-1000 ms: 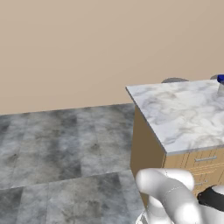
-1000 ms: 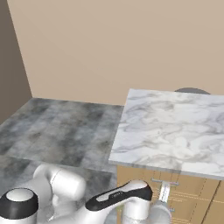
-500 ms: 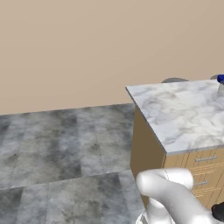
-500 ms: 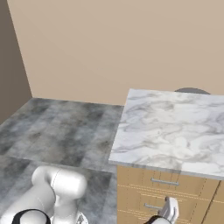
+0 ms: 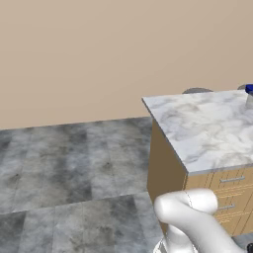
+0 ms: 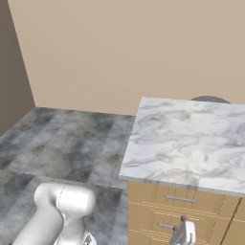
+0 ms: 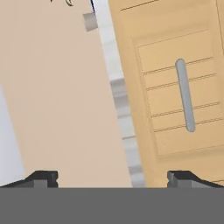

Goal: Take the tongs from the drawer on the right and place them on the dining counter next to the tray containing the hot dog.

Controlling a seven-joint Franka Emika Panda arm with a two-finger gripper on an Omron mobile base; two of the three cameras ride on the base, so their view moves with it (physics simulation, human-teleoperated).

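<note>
My gripper (image 7: pixel 113 179) is open, its two dark fingertips (image 7: pixel 41 178) wide apart with nothing between them. It faces a shut tan drawer front (image 7: pixel 175 65) with a grey bar handle (image 7: pixel 185 94). From the right base camera, the white hand (image 6: pixel 184 233) hangs low in front of the stacked drawer fronts (image 6: pixel 179 210) under the dining counter (image 6: pixel 186 139). That marble slab (image 5: pixel 207 126) also lies at the right of the left base view. A sliver of blue tray (image 5: pixel 249 88) peeks in at its far edge. The tongs are hidden.
A pale cylinder (image 5: pixel 250 101) stands beside the blue sliver. A dark round seat top (image 6: pixel 210 99) shows behind the counter. Grey stone floor (image 5: pixel 74 163) stretches left to the beige wall (image 5: pixel 99 49). My white arm (image 6: pixel 57 215) rises at the bottom.
The arm has swung down and to the right; the hand dropped from across the base to low in front of the drawer fronts. Its jaws stayed open.
</note>
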